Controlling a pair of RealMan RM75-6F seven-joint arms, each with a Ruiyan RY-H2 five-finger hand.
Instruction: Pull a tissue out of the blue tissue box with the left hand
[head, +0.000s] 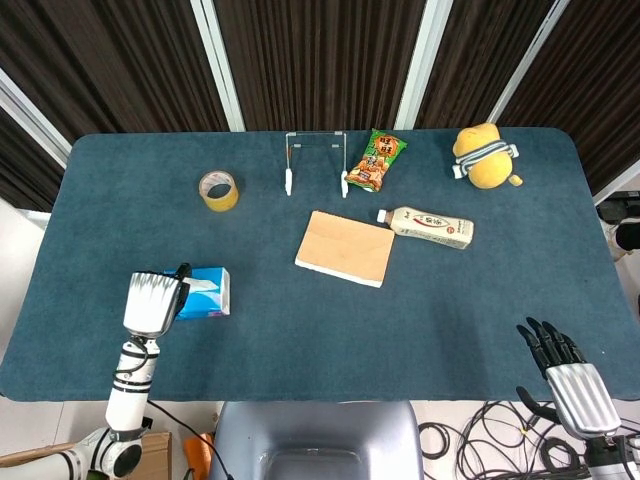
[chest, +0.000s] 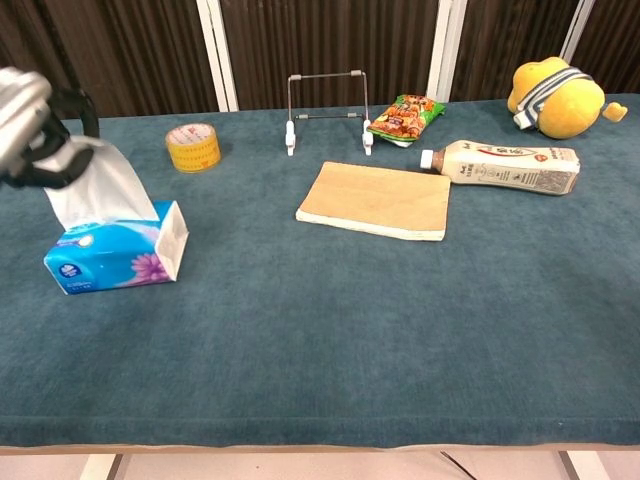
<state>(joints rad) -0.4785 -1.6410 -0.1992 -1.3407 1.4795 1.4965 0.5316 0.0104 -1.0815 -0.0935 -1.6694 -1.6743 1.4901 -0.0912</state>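
White tissue (chest: 100, 185) stretches up from the blue tissue box (chest: 118, 258) at the worktop's (chest: 330, 330) left, pinched by the left hand (chest: 30, 125); the light box could lift along, or the sheet tear.

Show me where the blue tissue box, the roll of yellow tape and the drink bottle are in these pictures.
blue tissue box (chest: 105, 264): chest view, on its front face.
yellow tape roll (chest: 193, 147): chest view, on its outer side.
drink bottle (chest: 510, 166): chest view, on its label, mid-body.
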